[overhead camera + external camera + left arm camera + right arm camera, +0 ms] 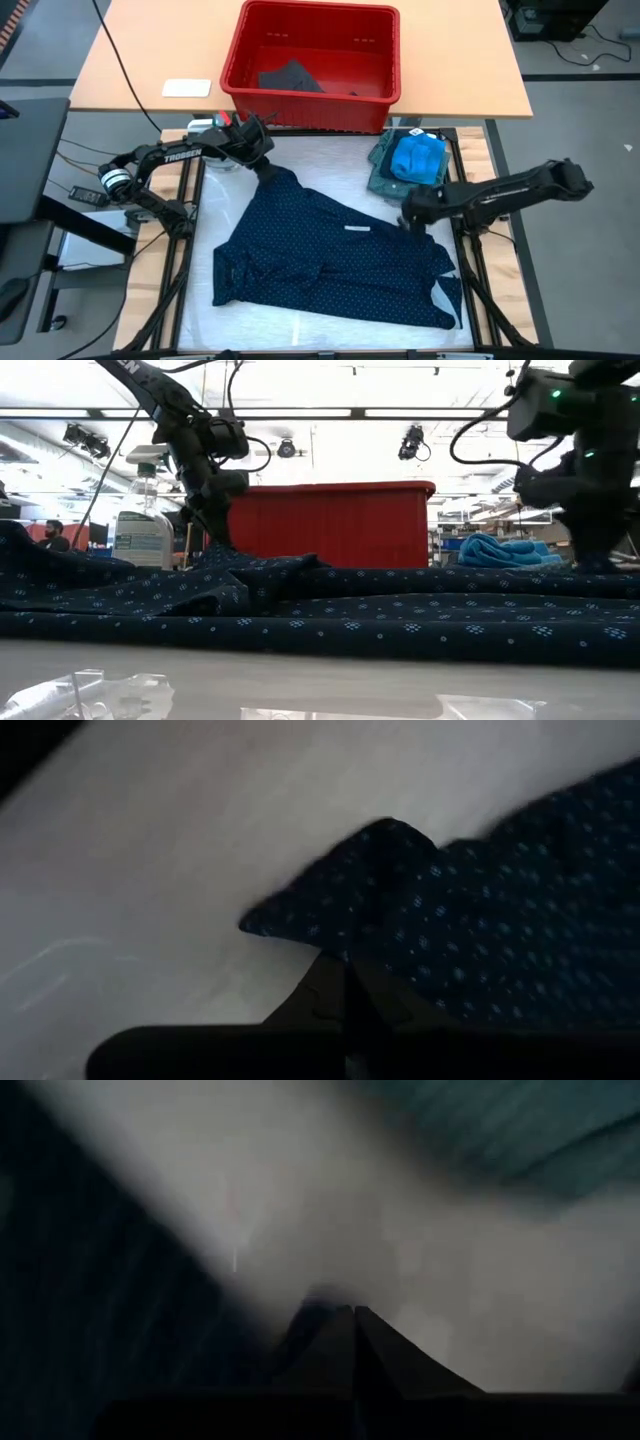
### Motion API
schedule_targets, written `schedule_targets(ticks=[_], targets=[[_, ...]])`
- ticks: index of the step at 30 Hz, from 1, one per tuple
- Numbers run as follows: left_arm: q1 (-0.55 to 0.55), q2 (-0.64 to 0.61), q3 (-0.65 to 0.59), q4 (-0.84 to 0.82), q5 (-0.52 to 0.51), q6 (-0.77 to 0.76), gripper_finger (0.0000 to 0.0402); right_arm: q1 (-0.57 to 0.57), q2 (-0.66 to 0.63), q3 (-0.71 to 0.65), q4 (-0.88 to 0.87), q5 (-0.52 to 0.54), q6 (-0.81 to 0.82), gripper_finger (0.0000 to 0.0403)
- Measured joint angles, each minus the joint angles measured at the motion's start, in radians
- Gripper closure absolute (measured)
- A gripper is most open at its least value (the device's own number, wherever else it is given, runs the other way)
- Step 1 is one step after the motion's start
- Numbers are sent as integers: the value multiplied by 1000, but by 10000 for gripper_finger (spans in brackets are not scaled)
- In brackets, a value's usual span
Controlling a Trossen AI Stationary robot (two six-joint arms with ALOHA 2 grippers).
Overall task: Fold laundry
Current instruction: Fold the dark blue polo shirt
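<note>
Navy dotted shirt [335, 260] is spread lengthwise across the table [200, 300], pinched at opposite top corners by the closed left hand [262, 163] and closed right hand [410, 220].

Left arm [165, 158]: dark segmented links, white "TROSSEN" lettering, a silver-white ringed joint, black cables trailing off. Right arm [505, 190]: matching dark links; a green indicator light shows in the low view. Each wrist view: two dark tapered fingers [340, 1000].
</note>
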Motion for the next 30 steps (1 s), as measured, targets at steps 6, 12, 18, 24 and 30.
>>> schedule_targets(ticks=[6,12,18,24,30], targets=[[-6,0,0,12,-44,-8,401,-113,-68,-4,-10,52,-6,386],[-6,0,0,-5,-89,-8,401,-59,-121,40,-21,-185,-125,394],[-6,0,0,-13,-119,-21,401,5,-84,8,18,-208,-168,397],[-6,0,0,-9,-120,-42,401,-131,54,-130,175,-57,-69,399],[-6,0,0,-28,-121,-53,401,-198,13,-91,95,269,216,397]])
